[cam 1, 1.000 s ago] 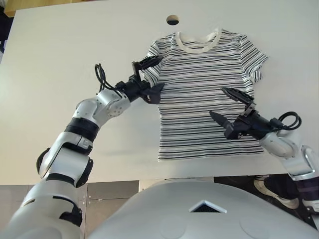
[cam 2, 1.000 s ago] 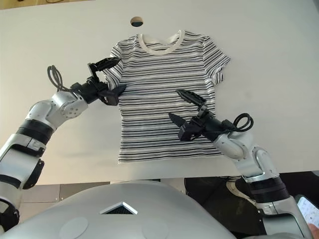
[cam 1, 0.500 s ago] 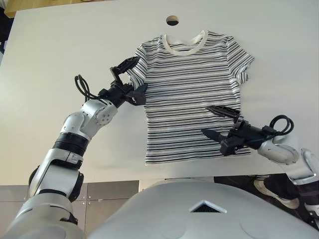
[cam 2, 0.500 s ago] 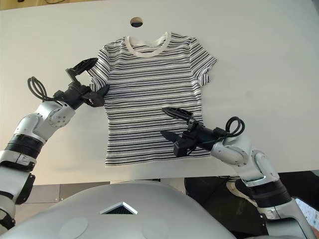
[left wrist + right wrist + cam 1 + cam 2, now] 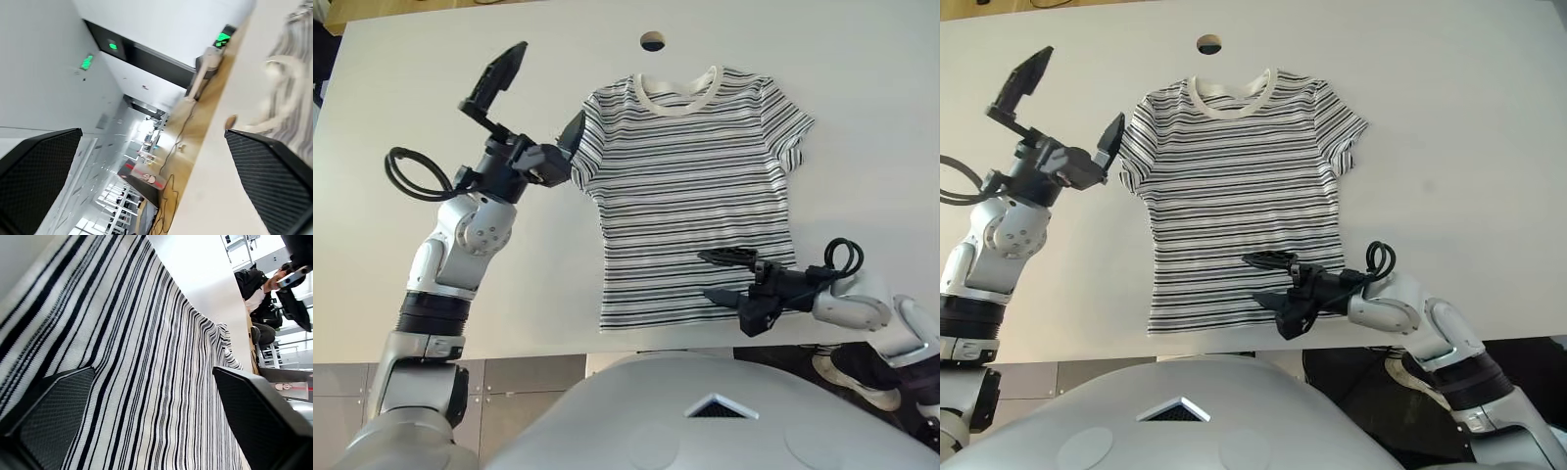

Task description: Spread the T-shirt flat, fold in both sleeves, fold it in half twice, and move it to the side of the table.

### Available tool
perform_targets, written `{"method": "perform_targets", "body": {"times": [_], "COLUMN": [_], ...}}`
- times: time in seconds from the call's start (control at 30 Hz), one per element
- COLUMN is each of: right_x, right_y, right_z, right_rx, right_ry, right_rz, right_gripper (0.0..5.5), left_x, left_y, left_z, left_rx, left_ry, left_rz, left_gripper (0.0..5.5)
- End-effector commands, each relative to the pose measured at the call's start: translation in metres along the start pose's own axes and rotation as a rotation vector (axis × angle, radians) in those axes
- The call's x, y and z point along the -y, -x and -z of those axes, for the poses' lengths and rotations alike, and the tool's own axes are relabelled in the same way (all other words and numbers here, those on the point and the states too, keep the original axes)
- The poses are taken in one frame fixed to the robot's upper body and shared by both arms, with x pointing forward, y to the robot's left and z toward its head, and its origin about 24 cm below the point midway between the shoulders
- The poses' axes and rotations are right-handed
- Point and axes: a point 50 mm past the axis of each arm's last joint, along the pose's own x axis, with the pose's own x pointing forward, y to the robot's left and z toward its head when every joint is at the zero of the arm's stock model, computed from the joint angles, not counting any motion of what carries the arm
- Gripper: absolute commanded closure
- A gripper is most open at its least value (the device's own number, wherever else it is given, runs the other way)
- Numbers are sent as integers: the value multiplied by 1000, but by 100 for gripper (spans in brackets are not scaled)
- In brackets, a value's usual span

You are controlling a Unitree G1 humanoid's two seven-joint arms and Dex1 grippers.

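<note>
The black-and-white striped T-shirt [image 5: 690,196] lies spread flat on the white table [image 5: 431,225], collar at the far side, both sleeves out. My left gripper [image 5: 545,93] is open wide and raised above the table, just left of the shirt's left sleeve [image 5: 582,147], with nothing in it. The left wrist view catches the collar [image 5: 274,68] beyond one finger. My right gripper [image 5: 715,276] is open low over the shirt's near hem, right of its middle. In the right wrist view the striped cloth [image 5: 146,357] lies right under the gripper's open fingers [image 5: 54,416].
A dark round hole [image 5: 652,40] sits in the table just beyond the collar. The table's near edge [image 5: 509,345] runs close under the hem. Bare tabletop lies to the left and to the right [image 5: 871,117] of the shirt.
My left gripper has lifted up and away from the left sleeve and opened wider. My right gripper has drawn back and down toward the near hem. The shirt has slid left and slightly nearer.
</note>
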Motion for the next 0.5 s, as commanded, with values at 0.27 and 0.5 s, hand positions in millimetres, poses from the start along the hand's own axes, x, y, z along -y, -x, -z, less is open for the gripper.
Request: {"method": "perform_targets", "body": {"times": [0.27,0.5], "right_x": [-10,8], "right_y": [-4,-5], "right_z": [-14,-21], "right_rx": [62,105], "right_ry": [-19,-17], "right_rz": [-73,60], "right_gripper": [102,102], "left_x": [-10,-3], "left_y": [9,13], "left_z": [33,54], "left_rx": [-218,-286], "left_ry": [-21,-64], "left_rz": [-109,-74], "left_gripper": [0,0]}}
